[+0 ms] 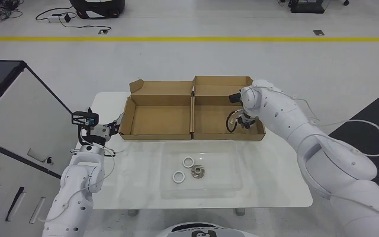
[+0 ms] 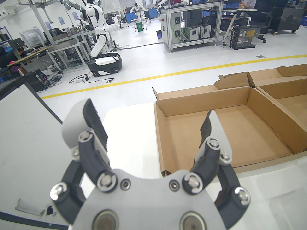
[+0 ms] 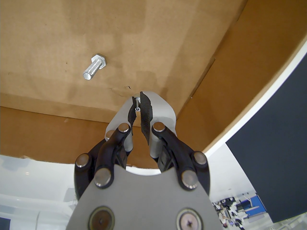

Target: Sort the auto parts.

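My right gripper [image 3: 138, 104] hangs inside the right cardboard box [image 1: 213, 121], shut on a small bolt [image 3: 137, 101] held between its pads. A second silver hex bolt [image 3: 94, 66] lies on that box's floor a little way off. In the top view the right gripper [image 1: 240, 121] is over the box's near right part. My left gripper [image 2: 153, 118] stands open and holds nothing, just off the left corner of the left cardboard box [image 2: 215, 130]. Two white rings [image 1: 188, 161] [image 1: 178, 176] and a metal flanged part [image 1: 198, 172] lie in the clear tray [image 1: 225, 178].
The two open boxes sit side by side at the back of the white table [image 1: 136, 183]; the left box [image 1: 157, 118] holds nothing. The clear tray is at the table's front middle. A light grey panel [image 1: 12, 74] stands to the left of the table.
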